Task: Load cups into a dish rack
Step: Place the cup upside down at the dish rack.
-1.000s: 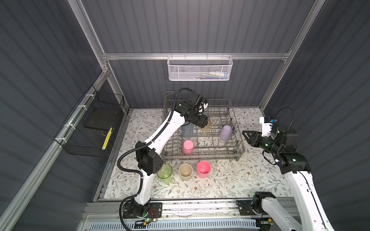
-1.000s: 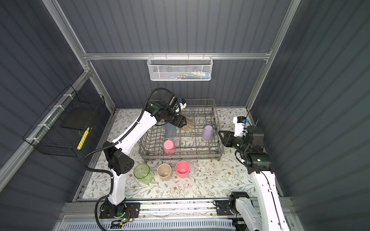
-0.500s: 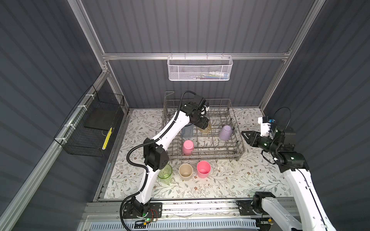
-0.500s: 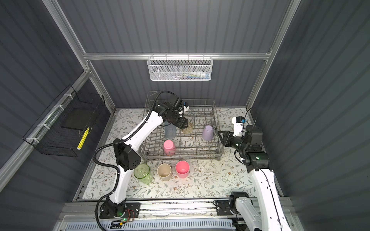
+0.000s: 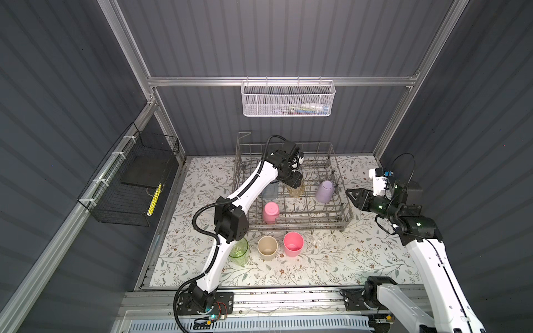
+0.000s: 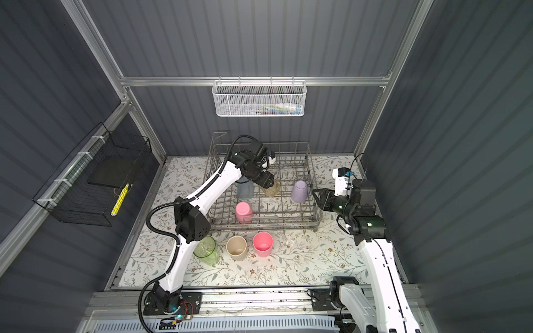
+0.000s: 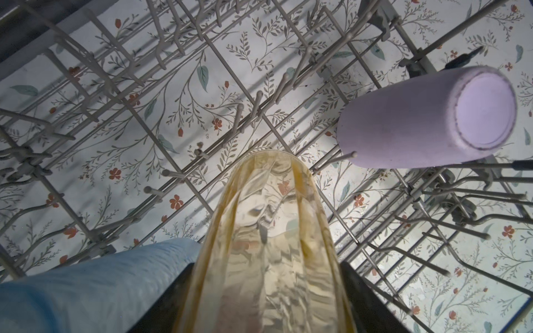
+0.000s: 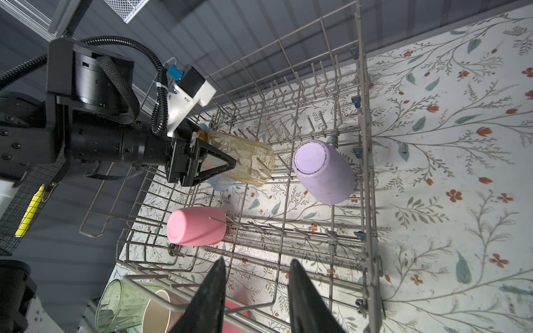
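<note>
Masking most of blue cup (image 8: 220,182), left claw (image 6: 268,184) round amber cup (image 8: 251,161)

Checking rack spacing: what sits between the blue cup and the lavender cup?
The amber cup, gripped by the left gripper, in the dish rack; clear in both top views.

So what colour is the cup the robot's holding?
The cup is see-through amber, a yellowish gold; it shows best in the left wrist view.

No text, brand or number is legible anywhere — the coloured items (image 5: 310,109) in the white mesh basket (image 5: 259,101) are too small to read.
</note>
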